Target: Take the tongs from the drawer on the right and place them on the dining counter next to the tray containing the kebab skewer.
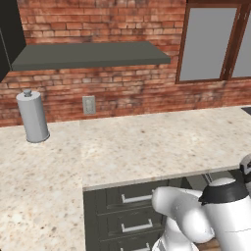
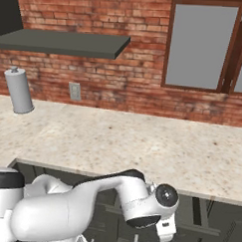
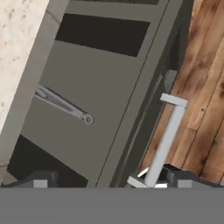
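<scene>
Tongs (image 3: 63, 104) lay inside the pulled-out drawer (image 3: 96, 87), flat on its grey floor, with the two slim arms running side by side toward the worktop side and the joined, rounded end pointing toward the drawer front. They rested partly under the edge of the beige speckled worktop (image 3: 17, 48), which overhung the drawer along one side of the hand view. Nothing touched them.

The drawer's silver bar handle (image 3: 164, 140) stood out from the dark front, above the wooden floor (image 3: 205, 87). The gripper (image 3: 109, 181) hovered above the open drawer with its jaws spread wide and nothing between them; one dark fingertip (image 3: 37, 179) showed over the drawer interior and the other (image 3: 186, 178) just beside the lower end of the bar handle, well apart from the tongs.

Seen from the right base camera, the white arm (image 2: 90, 196) bent down below the worktop edge, its wrist in front of the dark cabinet fronts. In the left base view, a column of closed drawers with short silver handles (image 1: 135, 198) sat under the counter (image 1: 147, 142). On the counter, near the brick wall (image 1: 98, 29), stood a grey cylindrical canister (image 1: 33, 116). A dark shelf (image 1: 90, 55) hung above it, and a window (image 1: 208, 44) lay to the right.
</scene>
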